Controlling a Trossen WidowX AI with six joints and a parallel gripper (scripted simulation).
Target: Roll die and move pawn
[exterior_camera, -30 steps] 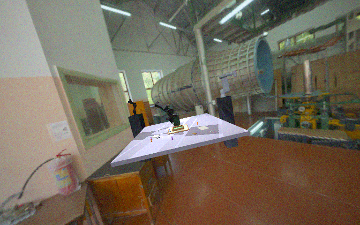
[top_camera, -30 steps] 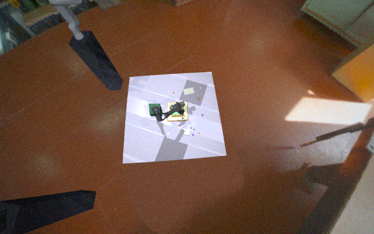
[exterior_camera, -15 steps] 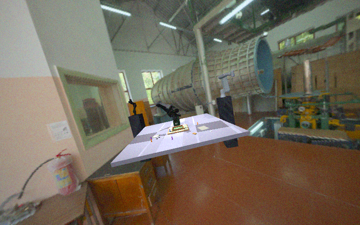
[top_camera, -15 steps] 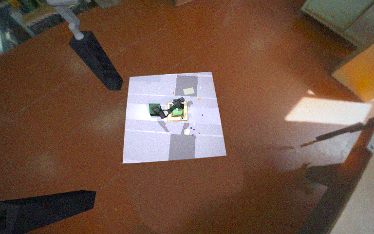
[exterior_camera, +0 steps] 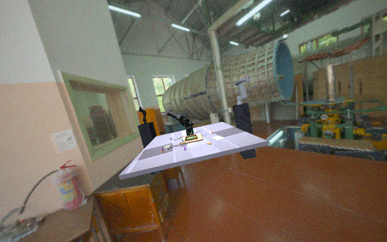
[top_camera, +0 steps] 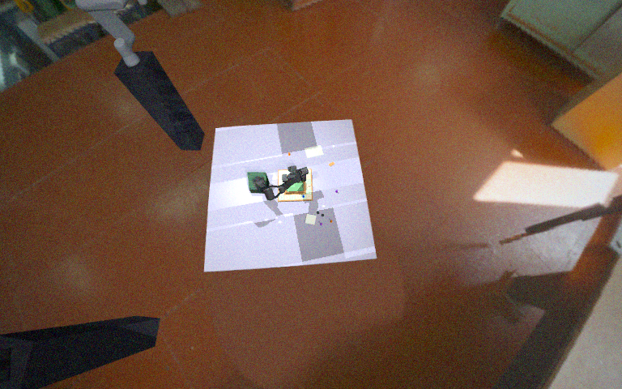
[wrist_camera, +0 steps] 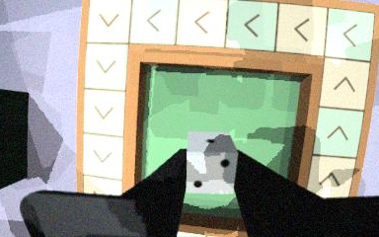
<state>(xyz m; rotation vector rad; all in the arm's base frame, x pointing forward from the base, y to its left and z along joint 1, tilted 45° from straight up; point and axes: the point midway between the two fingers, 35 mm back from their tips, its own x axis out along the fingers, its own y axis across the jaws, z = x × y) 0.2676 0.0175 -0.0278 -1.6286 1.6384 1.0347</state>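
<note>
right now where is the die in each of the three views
Top: not visible, hidden under the tool above the board.
Exterior: too small to make out at the tool.
Wrist: low centre, die clamped between the fingers.
Shared landmark: the green dice tray, directly beneath.

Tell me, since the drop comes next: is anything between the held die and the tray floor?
Nothing visible is. In the wrist view the claw is shut on the die, which hangs over the near part of the green tray. The floor that shows holds only shadows; the part under the die and fingers is hidden.
</note>
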